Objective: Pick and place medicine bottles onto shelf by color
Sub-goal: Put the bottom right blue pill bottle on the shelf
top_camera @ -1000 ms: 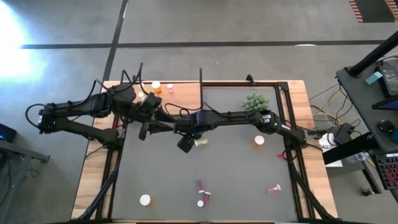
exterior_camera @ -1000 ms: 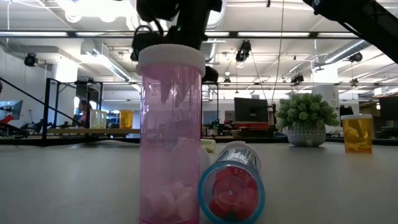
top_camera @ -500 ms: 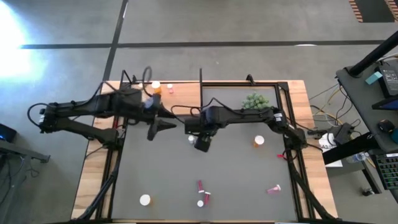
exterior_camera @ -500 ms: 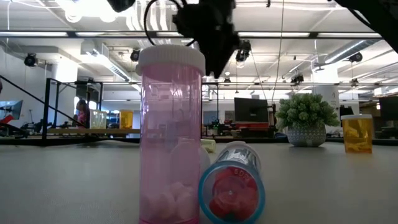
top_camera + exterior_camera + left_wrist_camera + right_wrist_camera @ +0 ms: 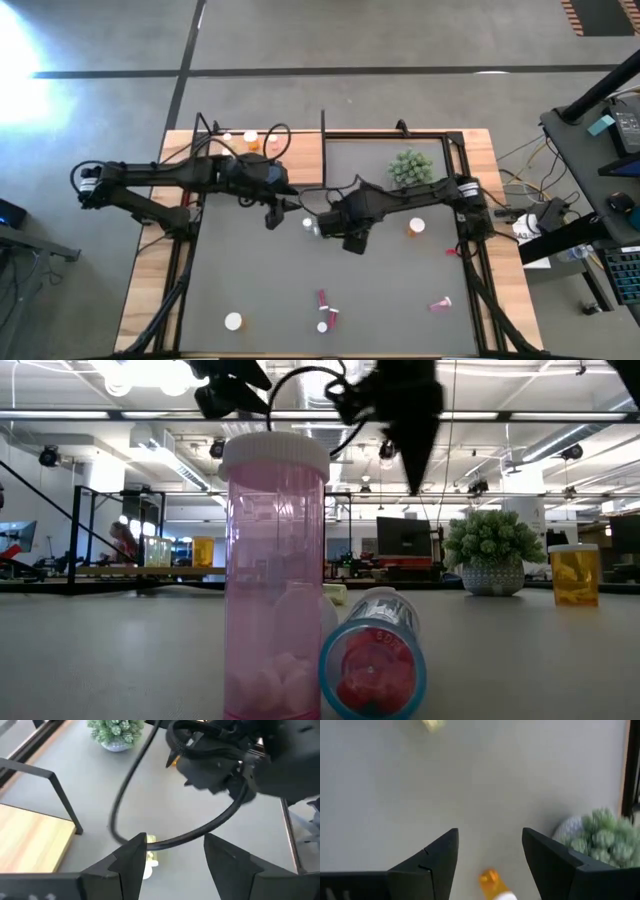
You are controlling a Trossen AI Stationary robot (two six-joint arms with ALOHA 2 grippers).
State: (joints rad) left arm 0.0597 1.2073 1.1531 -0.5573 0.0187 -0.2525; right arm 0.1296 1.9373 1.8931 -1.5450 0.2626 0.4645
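While a small yellowish bottle with a white cap (image 5: 311,226) lies right beside another white-capped bottle on the grey mat (image 5: 260,290) near the middle, the left gripper (image 5: 272,214) hangs just left of it, fingers apart and empty. Just right of it, the right gripper (image 5: 355,240) is open and empty too, and the light-wood shelf board (image 5: 295,158) at the far edge carries one orange bottle, with pale yellowish and pink ones.

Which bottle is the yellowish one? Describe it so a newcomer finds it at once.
Start at the grey mat in the high view and find where the two arms meet near its middle. The yellowish medicine bottle lies there on its side, between the left gripper and right gripper. Another white-capped bottle is right next to it; the orange bottle stands upright farther right.
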